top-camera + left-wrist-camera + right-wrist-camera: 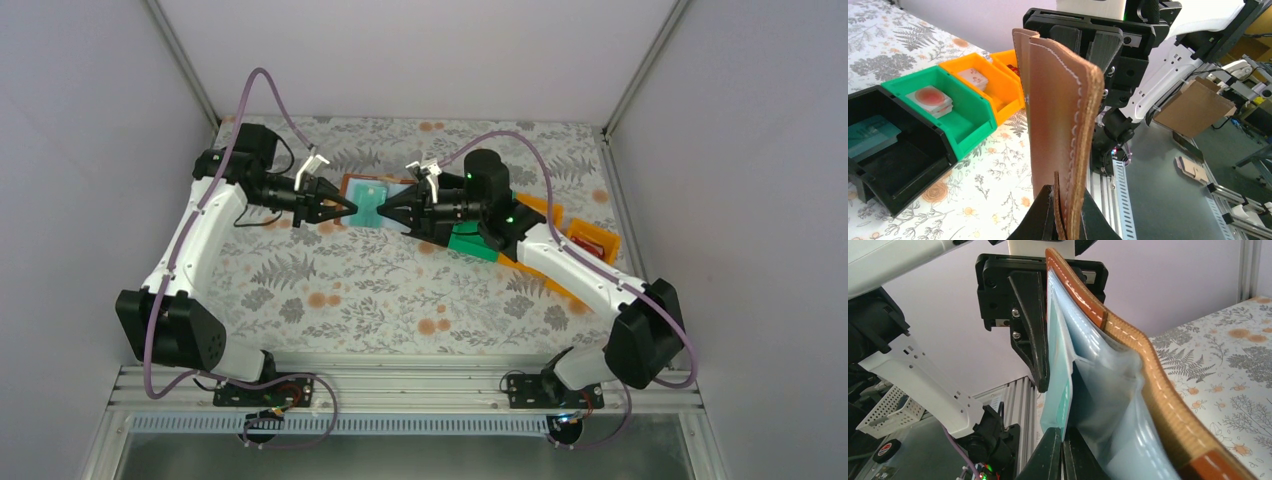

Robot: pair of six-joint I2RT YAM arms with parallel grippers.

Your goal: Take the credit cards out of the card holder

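The card holder (353, 186), brown leather outside and pale blue inside (1108, 405), hangs above the table's far middle between both arms. My left gripper (340, 208) is shut on its left edge; the left wrist view shows the brown leather (1060, 115) standing upright out of that gripper (1068, 212). A teal credit card (372, 208) pokes out of a slot. My right gripper (387, 212) is shut on the card's edge (1064, 390), its fingertips (1064, 432) pressed together on it. Other cards in the holder are hidden.
A black bin (883, 150) with a teal card, a green bin (948, 112) with a red-spotted card and an orange bin (980, 85) with a card stand in a row under the right arm. The orange bin (592, 240) reaches toward the right wall.
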